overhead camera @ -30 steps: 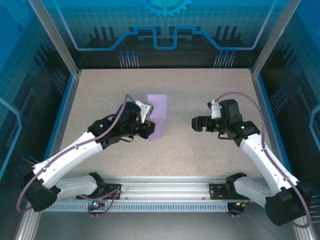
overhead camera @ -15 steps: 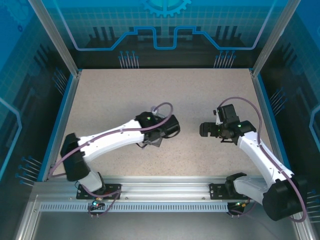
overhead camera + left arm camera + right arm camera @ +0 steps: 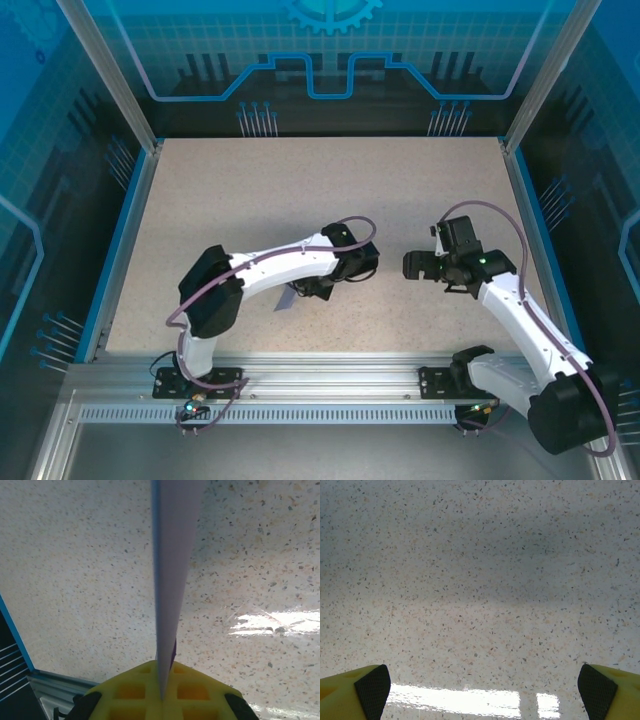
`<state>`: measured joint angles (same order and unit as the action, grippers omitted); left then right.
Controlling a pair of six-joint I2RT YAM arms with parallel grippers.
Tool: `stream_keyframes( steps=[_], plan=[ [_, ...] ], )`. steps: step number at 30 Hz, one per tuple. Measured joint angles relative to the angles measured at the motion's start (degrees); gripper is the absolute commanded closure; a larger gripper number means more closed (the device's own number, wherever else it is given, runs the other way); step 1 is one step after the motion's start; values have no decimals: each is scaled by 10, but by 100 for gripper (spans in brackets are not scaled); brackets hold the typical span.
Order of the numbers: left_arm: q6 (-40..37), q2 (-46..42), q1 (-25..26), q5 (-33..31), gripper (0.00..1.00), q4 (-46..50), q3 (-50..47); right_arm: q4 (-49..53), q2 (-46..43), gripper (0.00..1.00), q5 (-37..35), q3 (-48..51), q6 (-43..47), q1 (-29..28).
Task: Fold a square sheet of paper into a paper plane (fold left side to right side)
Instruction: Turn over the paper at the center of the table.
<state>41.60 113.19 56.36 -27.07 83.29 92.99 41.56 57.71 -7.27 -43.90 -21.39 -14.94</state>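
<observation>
Being gripped edgewise by the left hand (image 3: 162,692), the square sheet of paper (image 3: 172,580) is judged flimsy; the right hand (image 3: 484,687) is released.

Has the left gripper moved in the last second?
Yes: the left gripper came nearer the front rail, its wrist swinging away from the left wall.

The paper (image 3: 172,580) is lavender and folded thin. It stands on edge, slightly left of the middle.
</observation>
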Motion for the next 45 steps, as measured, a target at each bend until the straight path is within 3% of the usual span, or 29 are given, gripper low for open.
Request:
stream_keyframes(
  steps=[14,20,25,32,36,45],
  plan=[
    [-60,113,-37,116,99,-23,73,-13,2,0,35,25,0,2],
    [-85,135,-50,176,85,-51,98,-22,11,0,44,25,0,3],
    [-102,135,-65,223,66,-80,101,-23,16,0,51,26,0,3],
    [-118,132,-80,289,48,-137,100,-22,18,0,65,26,3,4],
    [-122,91,-88,320,42,-191,70,-23,18,0,86,26,7,4],
    [-117,-156,-178,369,32,-350,-148,-67,59,0,154,26,-9,-30]
  ],
)
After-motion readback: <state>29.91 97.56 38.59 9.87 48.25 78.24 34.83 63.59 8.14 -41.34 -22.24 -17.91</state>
